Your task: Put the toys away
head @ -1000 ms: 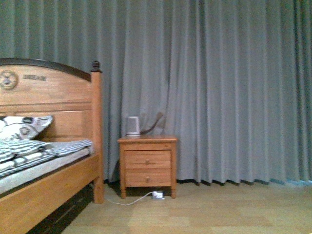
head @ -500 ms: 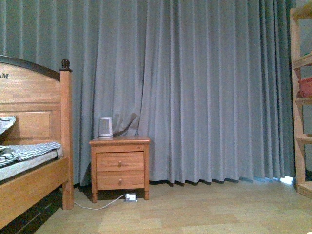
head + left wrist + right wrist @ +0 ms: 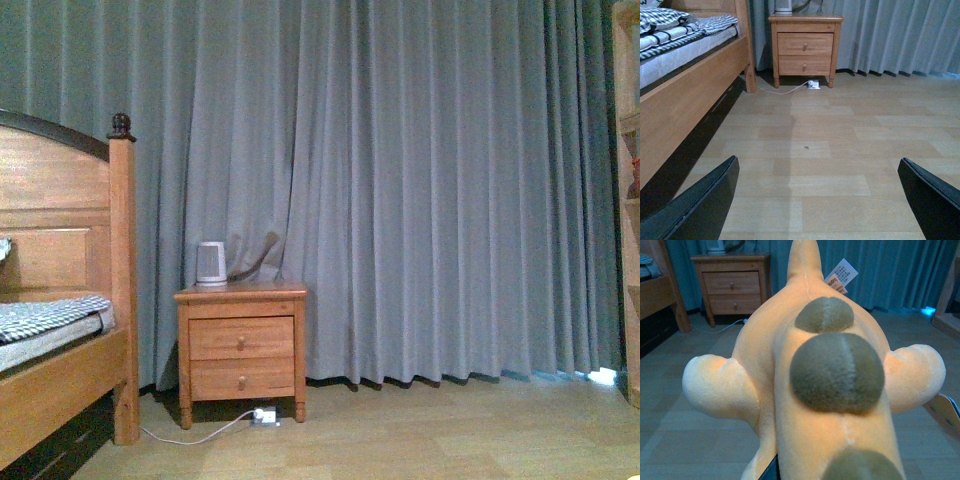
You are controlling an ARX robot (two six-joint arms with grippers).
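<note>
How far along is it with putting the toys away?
Picked up: the orange plush toy fills the right wrist view, off the floor, apparently in the right gripper. The left gripper is open, empty. Still to do: stowing it, perhaps on the wooden shelf.

Right tool [image 3: 773,470] almost wholly hidden beneath the plush toy [image 3: 765,365].

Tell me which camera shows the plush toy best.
The right wrist view: the plush toy fills the frame, orange-yellow with brown patches and a paper tag near its far end. The front and left wrist views show none of it.
</note>
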